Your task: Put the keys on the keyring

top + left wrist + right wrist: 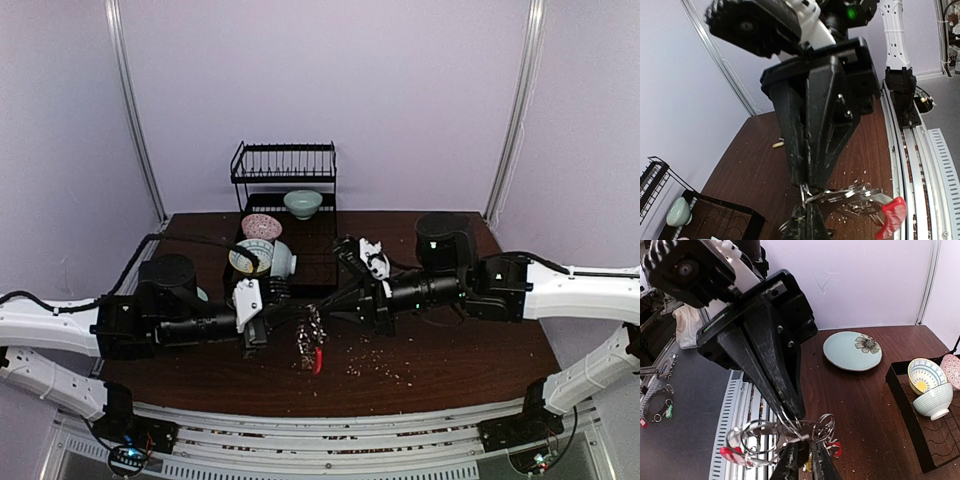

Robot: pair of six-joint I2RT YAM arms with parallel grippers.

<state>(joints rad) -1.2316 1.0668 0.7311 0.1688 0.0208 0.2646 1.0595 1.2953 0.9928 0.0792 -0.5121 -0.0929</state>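
The keyring (310,342) hangs above the dark table between both arms, a tangle of thin metal rings (850,194) with silvery keys (867,206) and a red clip (892,216). My left gripper (807,209) is shut on one wire loop of it. My right gripper (807,449) meets it tip to tip. Its jaws stand a narrow gap apart around a ring (790,432), with a yellowish bit between them. The right arm's fingers (810,150) come down from above in the left wrist view. In the top view the left gripper (300,318) and right gripper (328,308) nearly touch.
A black dish rack (285,175) with bowls (302,203) stands at the back. A pale plate (852,351) and a black tray (912,440) with bowls (932,397) lie beyond. Crumbs dot the wood. A small yellowish piece (778,144) lies on the table.
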